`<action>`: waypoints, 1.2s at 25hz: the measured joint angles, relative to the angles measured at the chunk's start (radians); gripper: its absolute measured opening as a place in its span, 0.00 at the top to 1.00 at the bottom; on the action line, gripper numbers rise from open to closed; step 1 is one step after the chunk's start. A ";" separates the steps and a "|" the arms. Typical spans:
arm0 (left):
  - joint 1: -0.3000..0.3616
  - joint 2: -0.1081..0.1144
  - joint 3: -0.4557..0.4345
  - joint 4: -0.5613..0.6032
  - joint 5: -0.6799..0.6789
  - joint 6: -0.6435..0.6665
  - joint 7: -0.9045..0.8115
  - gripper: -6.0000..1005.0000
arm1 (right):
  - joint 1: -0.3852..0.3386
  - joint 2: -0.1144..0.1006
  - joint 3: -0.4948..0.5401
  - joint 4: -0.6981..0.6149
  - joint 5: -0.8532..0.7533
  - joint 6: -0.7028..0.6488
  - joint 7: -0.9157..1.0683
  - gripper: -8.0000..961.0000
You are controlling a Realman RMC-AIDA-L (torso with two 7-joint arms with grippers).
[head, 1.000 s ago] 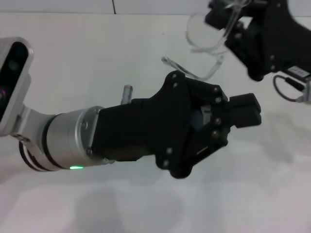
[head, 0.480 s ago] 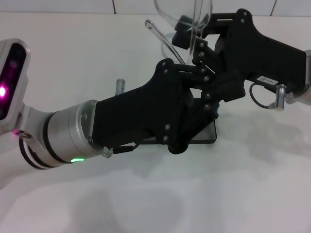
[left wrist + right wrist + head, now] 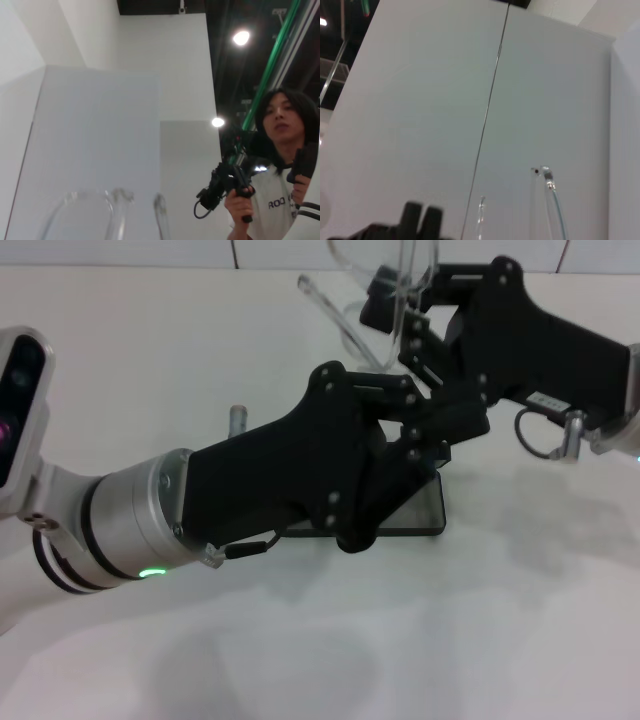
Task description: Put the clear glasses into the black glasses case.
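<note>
My right gripper (image 3: 397, 308) reaches in from the right and is shut on the clear glasses (image 3: 334, 316), holding them up in the air at the far middle of the table. Their lenses rise past the head view's top edge and one temple arm sticks out to the left. The glasses (image 3: 116, 212) also show from below in the left wrist view, and a temple arm (image 3: 553, 201) shows in the right wrist view. The black glasses case (image 3: 421, 512) lies flat on the table, mostly hidden under my left gripper (image 3: 452, 426). That gripper hovers over the case, just below the right gripper.
The white table (image 3: 520, 620) carries the case. My left arm's silver forearm (image 3: 130, 520) crosses the left half of the head view. A cable loop (image 3: 535, 440) hangs from the right wrist. A person (image 3: 280, 165) with a handheld controller appears in the left wrist view.
The right gripper has carried the glasses left, to above the left gripper. The left gripper shifted left, and the case's edge now shows beneath it. Little moved in the last half second.
</note>
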 joint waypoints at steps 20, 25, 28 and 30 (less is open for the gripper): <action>-0.007 -0.001 0.004 -0.057 -0.059 -0.007 -0.011 0.94 | 0.004 0.000 -0.093 -0.006 0.002 0.071 -0.015 0.87; 0.009 0.007 0.004 -0.058 -0.044 0.011 -0.011 0.94 | -0.006 -0.003 -0.086 -0.017 0.005 0.088 -0.002 0.87; 0.047 0.045 -0.030 -0.056 -0.019 0.050 -0.010 0.94 | -0.032 -0.012 -0.087 -0.070 -0.026 0.129 0.059 0.86; 0.077 0.093 -0.066 -0.052 -0.005 0.089 -0.026 0.94 | -0.067 -0.020 -0.082 -0.152 -0.084 0.183 0.118 0.86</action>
